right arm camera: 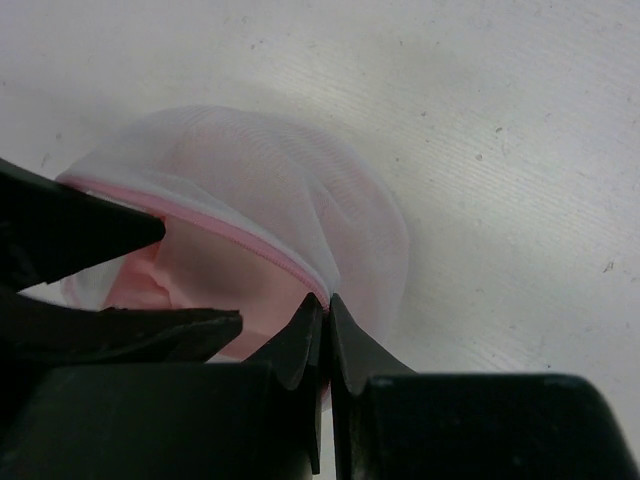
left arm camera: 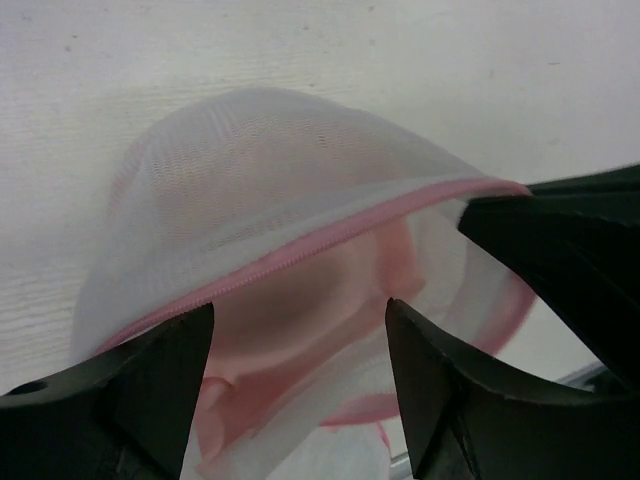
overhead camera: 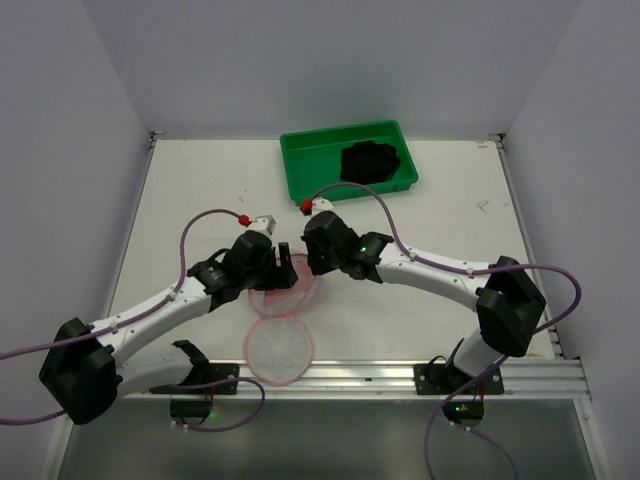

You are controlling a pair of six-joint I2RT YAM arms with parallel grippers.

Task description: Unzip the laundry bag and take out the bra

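The laundry bag, white mesh with pink trim, lies hinged open near the table's front; its far half sits under both grippers. In the left wrist view the mesh dome is lifted along its pink zipper edge and a pink bra shows inside. My left gripper is open, one finger on each side of the bra at the bag's mouth. My right gripper is shut on the bag's pink zipper edge and holds it up. The bra shows beneath that edge.
A green tray stands at the back centre with a black garment in it. The left gripper's fingers reach into the right wrist view from the left. A metal rail runs along the table's front edge.
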